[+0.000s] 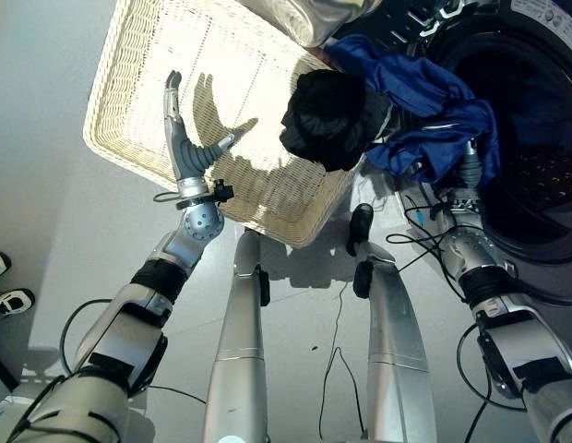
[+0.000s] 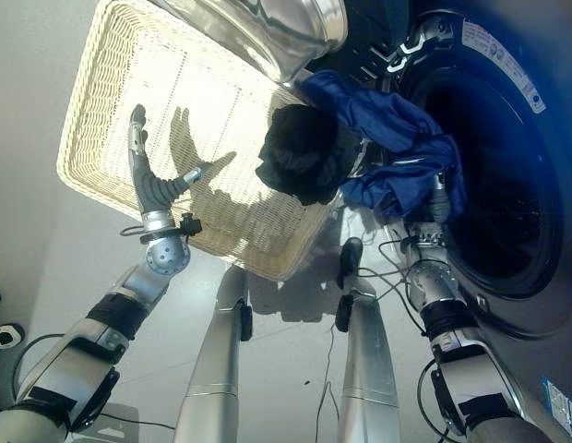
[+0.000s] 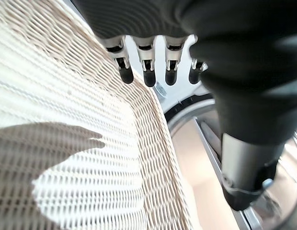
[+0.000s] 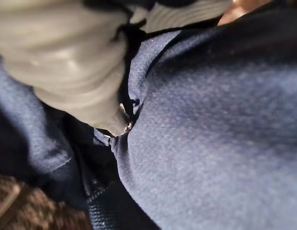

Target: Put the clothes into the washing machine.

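Note:
A blue garment (image 1: 424,101) hangs bunched between the wicker basket (image 1: 138,83) and the washing machine's round opening (image 1: 535,138). My right hand (image 1: 469,171) reaches up into its lower edge. In the right wrist view the thumb (image 4: 76,72) presses a fold of the blue cloth (image 4: 211,120). A black garment (image 1: 332,115) sits in a lump against the blue one, over the basket's right rim. My left hand (image 1: 189,148) is open above the bare basket floor, its fingers (image 3: 146,72) straight and holding nothing.
The washer's open door (image 2: 268,28), silver-rimmed with glass, juts over the basket's far corner. The dark drum lies past the blue cloth on the right. A person's shoes (image 1: 2,281) stand on the grey floor at the far left.

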Robot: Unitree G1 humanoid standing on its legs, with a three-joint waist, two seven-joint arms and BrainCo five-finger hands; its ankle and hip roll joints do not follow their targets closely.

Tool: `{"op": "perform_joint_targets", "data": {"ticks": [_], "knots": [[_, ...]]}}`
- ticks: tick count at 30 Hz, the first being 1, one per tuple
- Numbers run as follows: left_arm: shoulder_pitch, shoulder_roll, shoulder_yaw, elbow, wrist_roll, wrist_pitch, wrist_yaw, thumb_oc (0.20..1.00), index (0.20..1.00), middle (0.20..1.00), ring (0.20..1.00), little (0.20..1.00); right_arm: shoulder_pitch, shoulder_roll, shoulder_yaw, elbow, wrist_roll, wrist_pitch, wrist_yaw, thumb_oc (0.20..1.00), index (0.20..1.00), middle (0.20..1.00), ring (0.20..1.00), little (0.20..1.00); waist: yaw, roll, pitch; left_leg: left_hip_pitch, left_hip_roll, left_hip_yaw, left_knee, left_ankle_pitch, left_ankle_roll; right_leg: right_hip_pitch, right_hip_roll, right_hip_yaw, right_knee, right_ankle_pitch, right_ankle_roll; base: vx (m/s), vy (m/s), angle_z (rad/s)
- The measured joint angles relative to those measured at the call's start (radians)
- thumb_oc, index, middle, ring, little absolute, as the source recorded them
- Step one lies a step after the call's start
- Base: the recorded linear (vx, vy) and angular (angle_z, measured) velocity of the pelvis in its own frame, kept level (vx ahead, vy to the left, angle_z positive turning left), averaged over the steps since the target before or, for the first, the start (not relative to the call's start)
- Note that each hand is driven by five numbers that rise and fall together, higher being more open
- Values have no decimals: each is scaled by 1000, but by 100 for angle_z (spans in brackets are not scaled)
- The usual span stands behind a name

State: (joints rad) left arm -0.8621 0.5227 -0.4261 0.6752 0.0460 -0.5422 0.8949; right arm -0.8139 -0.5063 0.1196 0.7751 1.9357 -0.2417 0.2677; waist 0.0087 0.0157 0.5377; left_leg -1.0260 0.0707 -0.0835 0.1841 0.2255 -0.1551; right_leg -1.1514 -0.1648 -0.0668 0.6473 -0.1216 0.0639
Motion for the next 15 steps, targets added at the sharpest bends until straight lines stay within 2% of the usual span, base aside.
{"op": "perform_joint_targets", "data": {"ticks": [3,5,6,7,8,9,10,11,13,15], "knots": [[-30,18,-33,35,3,8,2,1000,1000,1000,1000,1000,-73,-38,-12,91,-31,-49,-151,200,200,200,200,200,4,0,0,0,4,2,0,-1,-1,-1,3,1,-2,2,-4,5,1,-3],[-26,34,-37,53,14,6,4,1000,1000,1000,1000,1000,-144,-104,-76,175,-62,-119,-276,200,200,200,200,200,6,-1,0,0,6,3,1,-1,-1,1,5,1,-6,5,-4,6,-27,-1],[-23,41,-43,56,17,6,9,1000,1000,1000,1000,1000,-158,-123,-81,187,-62,-143,-297,200,200,200,200,200,6,-1,1,0,6,3,2,-1,-1,1,6,1,-7,6,-4,1,-85,-1],[1,66,-57,59,31,7,24,1000,1000,1000,1000,1000,-189,-182,-120,189,-71,-263,-362,200,200,200,200,200,6,-1,1,-1,7,0,4,-1,-1,6,9,-1,-13,8,-3,-6,-74,-1],[6,74,-63,59,43,7,30,1000,1000,1000,1000,1000,-196,-198,-128,187,-76,-299,-378,200,200,200,200,200,6,-1,1,-1,9,-1,4,-1,-1,8,11,-1,-17,10,-2,-16,-41,-4],[14,88,-77,56,72,9,35,1000,1000,1000,1000,1000,-203,-198,-153,162,-107,-417,-410,200,200,200,200,200,9,-1,1,-3,13,-1,4,-1,-1,10,15,-2,-26,16,-2,-18,8,-9],[21,113,-110,58,108,22,39,1000,1000,1000,1000,1000,-203,-200,-152,136,-179,-490,-496,592,592,592,592,592,6,-2,1,-6,14,-1,4,-1,-1,9,18,0,-36,24,-1,-20,15,-9],[19,121,-121,58,126,31,38,1000,1000,1000,1000,1000,-203,-201,-152,133,-202,-504,-523,1000,1000,1000,1000,1000,6,-2,1,-8,14,-1,4,-1,-1,8,19,1,-40,27,0,-18,21,-9],[-5,155,-171,59,157,55,35,1000,1000,1000,1000,1000,-206,-211,-152,120,-291,-521,-618,1000,1000,1000,1000,1000,6,-4,2,-17,14,-1,5,-1,1,4,20,3,-58,40,4,-15,31,-9],[-26,167,-195,75,178,62,23,1000,1000,1000,1000,1000,-207,-219,-151,133,-328,-518,-638,1000,1000,1000,1000,1000,6,-4,2,-18,11,0,3,0,3,5,20,7,-69,48,7,3,21,-5]]}}
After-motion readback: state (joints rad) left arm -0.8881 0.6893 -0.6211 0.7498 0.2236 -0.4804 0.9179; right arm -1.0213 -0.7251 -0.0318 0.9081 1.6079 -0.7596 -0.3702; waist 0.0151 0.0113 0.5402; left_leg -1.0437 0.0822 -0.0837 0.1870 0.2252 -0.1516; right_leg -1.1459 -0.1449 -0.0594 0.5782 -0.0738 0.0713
